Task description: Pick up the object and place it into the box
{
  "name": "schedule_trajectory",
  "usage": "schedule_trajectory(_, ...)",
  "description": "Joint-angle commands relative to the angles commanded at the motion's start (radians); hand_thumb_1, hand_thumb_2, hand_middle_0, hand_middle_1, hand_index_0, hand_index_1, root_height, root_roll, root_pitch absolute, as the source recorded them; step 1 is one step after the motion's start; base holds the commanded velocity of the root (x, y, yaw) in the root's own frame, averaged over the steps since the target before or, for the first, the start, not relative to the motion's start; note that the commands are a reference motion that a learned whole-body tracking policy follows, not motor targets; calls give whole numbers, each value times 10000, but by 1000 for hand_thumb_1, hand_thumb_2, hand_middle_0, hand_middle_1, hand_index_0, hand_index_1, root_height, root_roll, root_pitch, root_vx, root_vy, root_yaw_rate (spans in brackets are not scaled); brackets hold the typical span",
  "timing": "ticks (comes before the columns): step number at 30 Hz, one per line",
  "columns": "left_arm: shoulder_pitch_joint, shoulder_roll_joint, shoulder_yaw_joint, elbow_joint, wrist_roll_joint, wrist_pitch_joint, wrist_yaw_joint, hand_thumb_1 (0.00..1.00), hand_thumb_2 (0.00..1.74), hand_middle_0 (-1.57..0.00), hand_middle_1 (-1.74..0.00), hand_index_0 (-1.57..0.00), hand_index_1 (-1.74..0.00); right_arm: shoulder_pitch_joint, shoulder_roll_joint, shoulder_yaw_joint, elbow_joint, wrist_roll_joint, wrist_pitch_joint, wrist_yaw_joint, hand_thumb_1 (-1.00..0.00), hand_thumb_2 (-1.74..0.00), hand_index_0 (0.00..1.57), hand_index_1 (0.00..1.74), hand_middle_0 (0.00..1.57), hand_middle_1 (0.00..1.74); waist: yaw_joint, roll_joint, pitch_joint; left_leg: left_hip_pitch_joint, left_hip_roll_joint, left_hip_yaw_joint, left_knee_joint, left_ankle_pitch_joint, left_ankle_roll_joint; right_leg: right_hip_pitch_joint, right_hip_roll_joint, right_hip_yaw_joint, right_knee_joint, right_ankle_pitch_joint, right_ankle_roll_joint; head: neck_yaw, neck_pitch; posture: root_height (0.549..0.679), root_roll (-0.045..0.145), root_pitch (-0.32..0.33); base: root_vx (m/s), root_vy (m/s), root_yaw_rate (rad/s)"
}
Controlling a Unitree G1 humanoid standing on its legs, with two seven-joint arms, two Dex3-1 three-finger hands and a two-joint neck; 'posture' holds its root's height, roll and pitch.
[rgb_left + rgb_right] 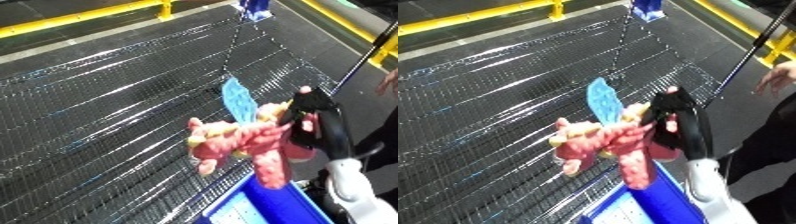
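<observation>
Pink plush, with a light blue wing, hangs in the air: the soft toy (244,142) is held up by the right hand (311,117), whose black fingers are curled around its upper right part. The toy is above the black wire mesh surface (107,110), just over the far corner of the blue bin (266,205). The right eye view shows more of a dark pole (749,57) beside the mesh. The left hand shows in neither view.
</observation>
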State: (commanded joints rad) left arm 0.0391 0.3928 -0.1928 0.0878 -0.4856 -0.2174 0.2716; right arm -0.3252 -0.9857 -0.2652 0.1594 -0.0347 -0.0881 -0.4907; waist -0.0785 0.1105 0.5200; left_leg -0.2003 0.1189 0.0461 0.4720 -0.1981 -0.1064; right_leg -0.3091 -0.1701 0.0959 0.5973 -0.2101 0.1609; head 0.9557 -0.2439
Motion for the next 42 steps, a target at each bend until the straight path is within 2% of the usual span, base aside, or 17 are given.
schedule_trajectory(7,76,-243,-214,103,57,94,88,1000,1740,-1570,-1740,-1570,-1740,1765,965,-1513,-443,336,-259,-289,-1000,-1740,1570,1740,1570,1740,-611,223,0,280,-32,193,31,-68,51,139,-49,163,-101,73,31,919,-951,650,63,-76,4,43,-96)
schedule_trajectory(14,-82,-484,-584,281,34,32,126,1000,1740,-1570,-1740,-1570,-1740,2512,1711,-2283,-892,851,-740,-576,-1000,-1740,1570,1740,1570,1740,-1315,535,0,506,-109,538,72,-137,96,193,-74,419,-237,187,36,1245,-1593,649,71,-93,8,62,-159)
schedule_trajectory(20,-156,-698,-754,451,-111,-5,136,1000,1740,-1570,-1740,-1570,-1740,2838,2168,-2752,-763,1583,-1146,-683,-1000,-1740,1570,1740,1570,1740,-1793,757,0,629,-206,743,42,-167,111,236,-87,570,-327,223,19,1443,-2076,650,78,-97,2,54,-126)
schedule_trajectory(23,-134,-791,-766,519,-211,-37,137,1000,1740,-1570,-1740,-1570,-1740,2935,2470,-2886,-519,2276,-1427,-635,-1000,-1740,1570,1740,1570,1740,-1966,861,0,692,-253,817,-16,-167,112,254,-94,628,-390,247,17,1400,-2167,650,81,-97,0,36,-115)
schedule_trajectory(25,-125,-822,-770,561,-261,-61,123,1000,1740,-1570,-1740,-1570,-1740,2934,2596,-2922,-232,2816,-1609,-557,-900,-1566,1413,1566,1413,1566,-2041,935,0,734,-287,871,-62,-163,109,264,-106,668,-452,278,19,1386,-2242,651,83,-97,-8,37,-124)
schedule_trajectory(29,-158,-828,-757,595,-310,-110,96,1000,1740,-1570,-1740,-1570,-1740,2832,2528,-2932,326,3384,-1770,-471,-700,-1218,1099,1218,1099,1218,-2124,1054,0,778,-340,951,-132,-147,109,281,-118,731,-562,334,21,1321,-2276,652,85,-95,-12,26,-99)
schedule_trajectory(34,-212,-790,-709,626,-282,-149,59,1000,1740,-1570,-1740,-1570,-1740,2737,2443,-2893,684,3476,-1820,-442,-450,-783,706,783,706,783,-2155,1124,0,770,-352,999,-206,-115,114,293,-101,766,-663,388,20,1201,-2370,653,85,-91,-16,4,-42)
schedule_trajectory(42,-173,-661,-521,613,-142,-111,-21,1000,1740,-1570,-1740,-1570,-1740,2765,2575,-2886,946,3451,-1815,-440,-50,-87,79,87,79,87,-2035,1101,-34,739,-296,999,-314,-32,93,299,-53,753,-747,402,28,1175,-2258,653,84,-87,-8,-13,-4)
